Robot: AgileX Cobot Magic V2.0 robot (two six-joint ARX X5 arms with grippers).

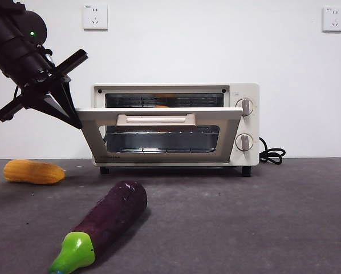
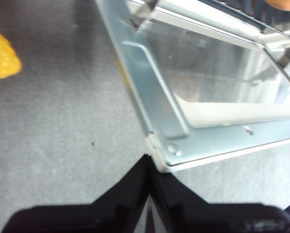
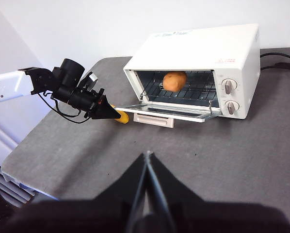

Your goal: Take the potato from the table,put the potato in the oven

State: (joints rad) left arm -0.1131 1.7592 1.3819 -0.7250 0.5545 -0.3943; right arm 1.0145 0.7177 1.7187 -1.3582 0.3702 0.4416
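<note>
Eggplant [image 1: 105, 225] lay nearest, lower left. Potato [image 3: 174, 80] sat on the oven [image 3: 198, 68] rack: firm, smooth, light; grip across its middle. Left pincer [image 1: 73, 117] pressed together at door corner; right pincer [image 3: 147, 160] pressed together, empty.

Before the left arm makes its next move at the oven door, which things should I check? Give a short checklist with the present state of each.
1. potato lies on the rack inside the oven: ok.
2. Oven door fully closed: not ok, it hangs partly open.
3. left gripper at the door's corner edge, jaws together: ok.
4. Whether the left gripper really touches the door: cannot tell.
5. right gripper back from the oven, holding nothing: ok.
6. Corn cob and eggplant lie on the table, apart from the door's swing: ok.
</note>
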